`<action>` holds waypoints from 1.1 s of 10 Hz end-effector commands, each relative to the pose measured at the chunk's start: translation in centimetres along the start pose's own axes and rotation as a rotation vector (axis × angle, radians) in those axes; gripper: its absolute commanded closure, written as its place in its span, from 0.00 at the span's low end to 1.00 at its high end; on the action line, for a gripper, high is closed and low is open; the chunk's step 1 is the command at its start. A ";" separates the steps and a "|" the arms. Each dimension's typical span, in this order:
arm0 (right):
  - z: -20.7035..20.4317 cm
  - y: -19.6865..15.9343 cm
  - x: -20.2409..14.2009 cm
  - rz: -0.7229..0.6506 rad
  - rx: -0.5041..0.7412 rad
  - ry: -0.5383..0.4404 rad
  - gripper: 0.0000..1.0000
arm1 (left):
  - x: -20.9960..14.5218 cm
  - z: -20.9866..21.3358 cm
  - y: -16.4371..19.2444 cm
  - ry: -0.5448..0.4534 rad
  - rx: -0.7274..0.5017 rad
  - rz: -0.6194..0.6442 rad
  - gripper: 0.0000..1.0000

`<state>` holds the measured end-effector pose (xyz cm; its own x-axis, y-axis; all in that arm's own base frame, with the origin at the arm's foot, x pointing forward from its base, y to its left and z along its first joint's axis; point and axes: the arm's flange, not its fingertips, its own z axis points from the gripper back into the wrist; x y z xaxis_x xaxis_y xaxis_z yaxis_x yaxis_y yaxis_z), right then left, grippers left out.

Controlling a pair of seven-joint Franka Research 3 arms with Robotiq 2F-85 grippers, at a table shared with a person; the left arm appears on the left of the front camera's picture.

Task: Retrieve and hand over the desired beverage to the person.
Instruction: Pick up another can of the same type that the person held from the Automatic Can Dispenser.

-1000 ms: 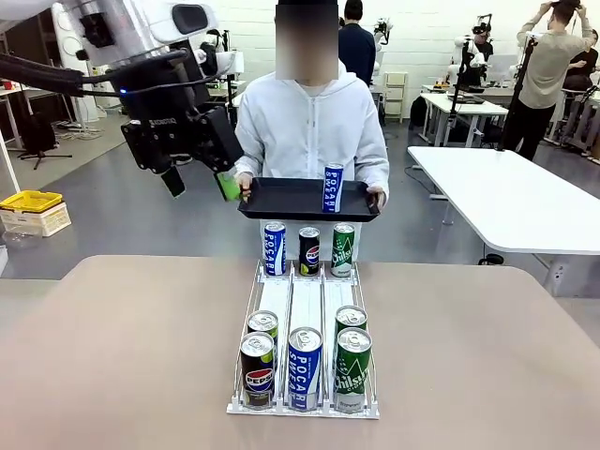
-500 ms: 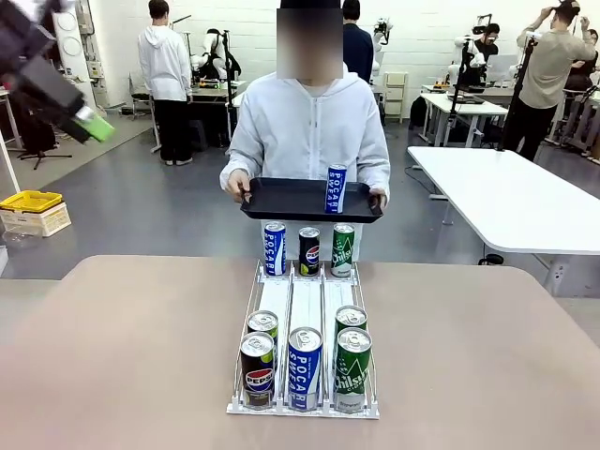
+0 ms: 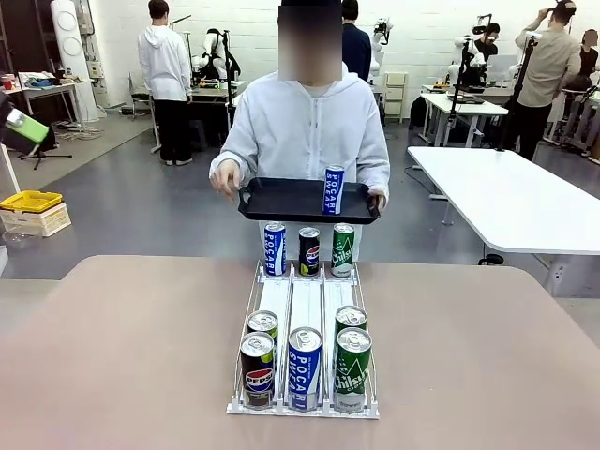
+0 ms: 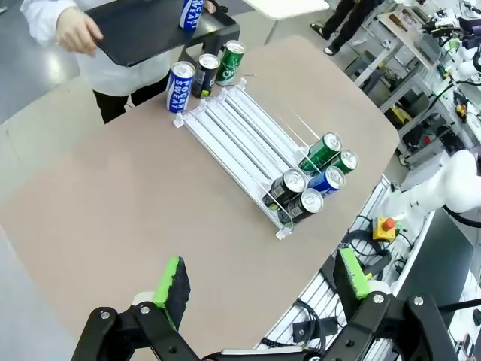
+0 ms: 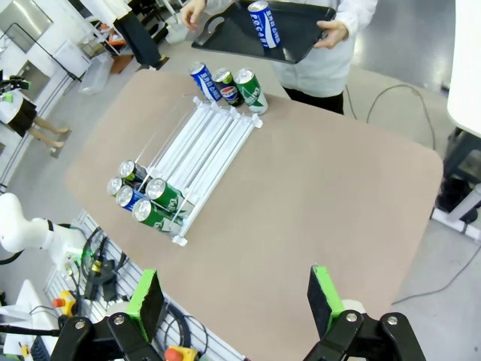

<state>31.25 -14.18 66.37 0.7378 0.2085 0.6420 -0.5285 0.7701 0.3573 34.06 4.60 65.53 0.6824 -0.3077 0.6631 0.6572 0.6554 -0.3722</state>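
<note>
Person [image 3: 309, 131] in white jacket holding a black tray [image 3: 281, 212] beyond the desk [image 3: 141, 356], blue Pocari Sweat can [image 3: 333, 189] standing upright on it, left claw [image 4: 261, 274] hanging spread and empty over the desk, right claw [image 5: 234, 292] likewise gaping, gripping nothing

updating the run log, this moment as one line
left tool: open, empty | right tool: open, empty | blue can: upright on tray held by person

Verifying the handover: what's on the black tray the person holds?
One blue Pocari Sweat can stands upright on the tray, toward picture right. The rest of its top looks bare; the patch under the can is covered.
</note>
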 end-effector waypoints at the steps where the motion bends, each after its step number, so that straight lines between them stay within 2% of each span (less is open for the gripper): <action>1: -0.2 0.0 0.2 0.007 0.018 -0.012 0.00 | -1.5 0.5 -1.0 -0.015 -0.032 -0.039 0.00; 2: -0.2 0.0 0.2 0.007 0.018 -0.012 0.00 | -1.6 0.9 -1.6 -0.001 -0.030 -0.051 0.00; 3: -0.2 0.0 0.2 0.007 0.018 -0.012 0.00 | -0.5 0.5 -0.4 0.002 -0.007 -0.002 0.00; 11: -0.2 0.0 0.2 0.007 0.018 -0.012 0.00 | -0.5 0.5 -0.4 0.002 -0.007 -0.002 0.00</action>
<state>31.26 -14.18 66.37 0.7380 0.2085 0.6417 -0.5284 0.7701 0.3574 33.16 4.86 65.50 0.6921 -0.3181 0.6480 0.6556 0.6527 -0.3798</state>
